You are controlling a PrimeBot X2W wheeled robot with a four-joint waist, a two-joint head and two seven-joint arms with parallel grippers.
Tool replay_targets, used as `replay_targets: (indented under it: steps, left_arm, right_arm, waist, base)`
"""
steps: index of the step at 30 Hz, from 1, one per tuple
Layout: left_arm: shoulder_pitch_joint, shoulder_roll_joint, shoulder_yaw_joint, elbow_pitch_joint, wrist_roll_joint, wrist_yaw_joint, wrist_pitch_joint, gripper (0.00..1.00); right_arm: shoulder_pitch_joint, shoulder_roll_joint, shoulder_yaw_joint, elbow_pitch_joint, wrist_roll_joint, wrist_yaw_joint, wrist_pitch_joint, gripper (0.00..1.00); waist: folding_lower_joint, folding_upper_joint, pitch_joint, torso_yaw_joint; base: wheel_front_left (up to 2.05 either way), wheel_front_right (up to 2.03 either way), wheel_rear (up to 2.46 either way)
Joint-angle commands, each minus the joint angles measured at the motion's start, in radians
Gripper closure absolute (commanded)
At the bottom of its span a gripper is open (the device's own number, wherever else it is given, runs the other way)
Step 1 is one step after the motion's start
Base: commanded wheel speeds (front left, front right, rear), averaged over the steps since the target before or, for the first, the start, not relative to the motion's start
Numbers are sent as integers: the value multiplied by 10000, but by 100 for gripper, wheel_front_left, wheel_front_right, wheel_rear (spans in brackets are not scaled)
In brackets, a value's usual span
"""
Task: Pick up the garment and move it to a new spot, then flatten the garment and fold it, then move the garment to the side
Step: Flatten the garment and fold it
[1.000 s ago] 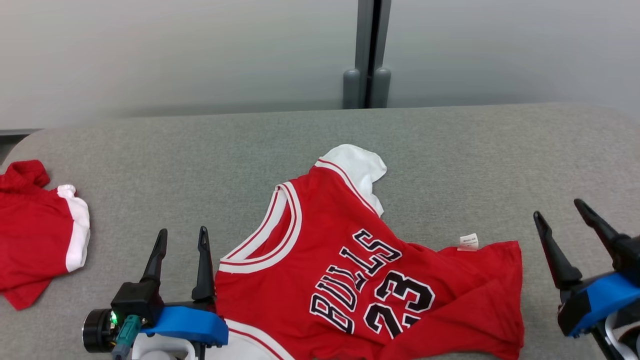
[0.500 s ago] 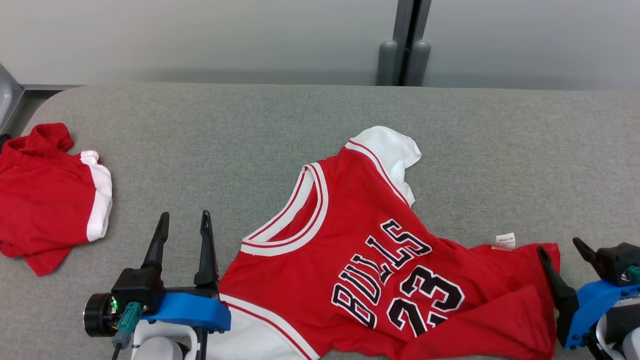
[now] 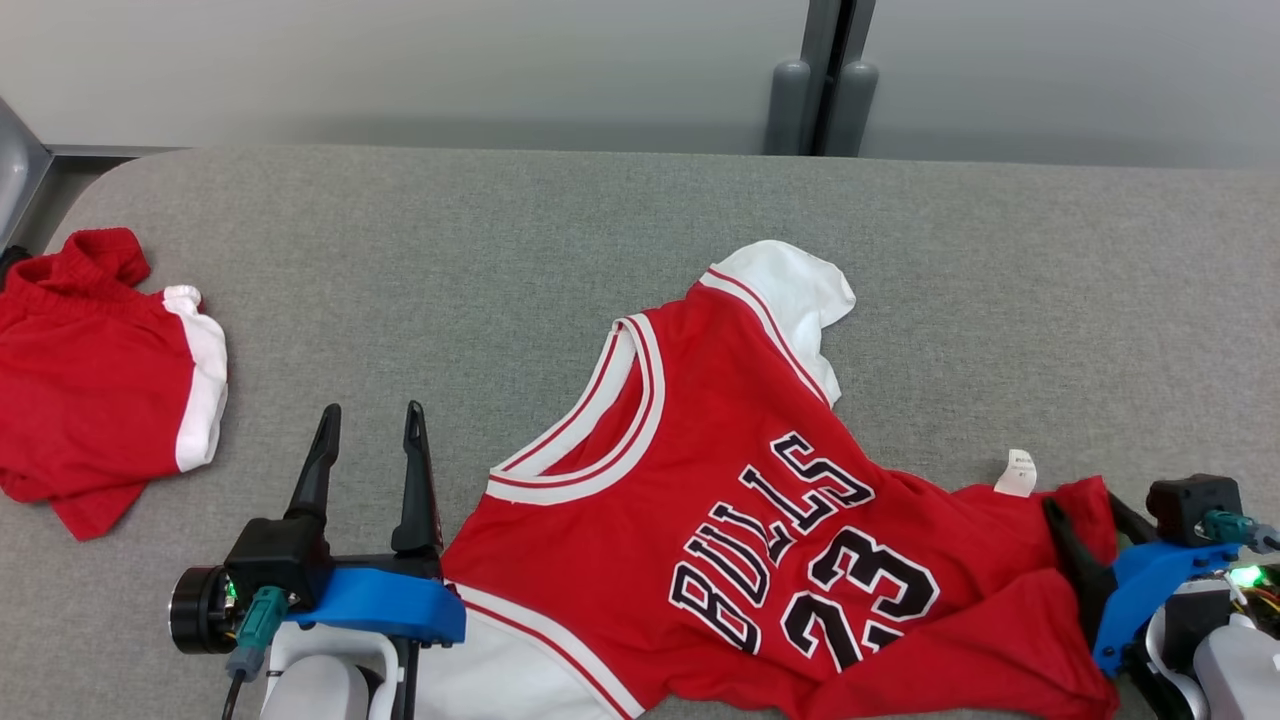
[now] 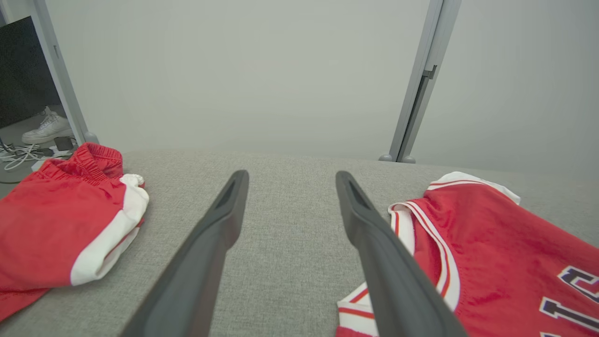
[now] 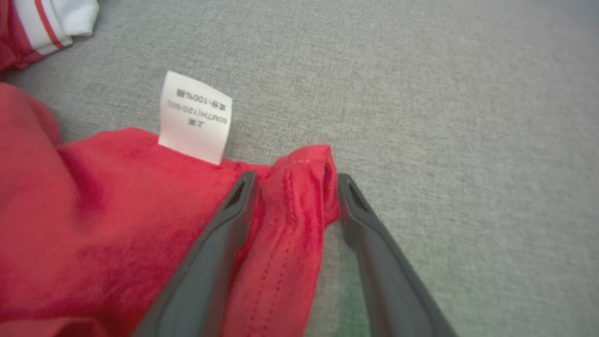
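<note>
While the jersey (image 3: pixel 740 480) lies face up on the grey cloth-covered table (image 3: pixel 450 230), its long axis runs roughly across the robot's front. The white-and-red neckline opens toward the robot's left and the hem ends at its right. The axis is slightly skewed, so the "BULLS 23" lettering climbs diagonally away from the robot, with the tops of the letters toward the neck. One shoulder strap, its white lining turned out, points to the far side of the table. The other reaches the near edge beneath the left arm. The lower body is rumpled, with a fold of red cloth lapped over near the hem, and a white care label (image 3: pixel 1018 472) sticks up from the far hem edge.

The right gripper (image 3: pixel 1082 505) is at that hem corner. In the right wrist view its two dark fingers (image 5: pixel 295 176) stand spread on either side of a bunched ridge of red hem (image 5: pixel 290 206), just beside the label (image 5: pixel 195 117). The cloth sits between the jaws, which are not pinched together. The left gripper (image 3: pixel 371 410) rests just beside the neckline, jaws released and wide, with bare grey cloth between its fingers (image 4: pixel 291 175).

Red shorts with a white band (image 3: pixel 90 370) lie at the table's left end, well apart from the jersey. Behind the table stands a pale wall with a grey post (image 3: pixel 825 80). The left wrist view shows a white shoe (image 4: pixel 47 128) and cables (image 4: pixel 18 157) on the floor past the shorts.
</note>
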Motion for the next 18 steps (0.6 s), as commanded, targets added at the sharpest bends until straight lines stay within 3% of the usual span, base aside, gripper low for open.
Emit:
replay_targets:
  steps: [1,11,18]
  left_arm:
    - [-132,-7,-27,8,-11,46,-30,0]
    - [307,-7,162,158,76,17,-30,0]
    - [746,-7,289,193,170,-80,-30,0]
  right_arm:
    - [-109,-9,125,234,94,2,25,100]
    - [-996,-155,663,292,587,2,-1426,100]
    - [-1574,-271,584,-1477,829,2,-1806,100]
  waist:
    - [-1,0,-12,-3]
    - [-1,0,-769,-310]
    - [-1,0,-1466,-576]
  base:
    - [0,0,0]
    - [0,0,0]
    - [0,0,0]
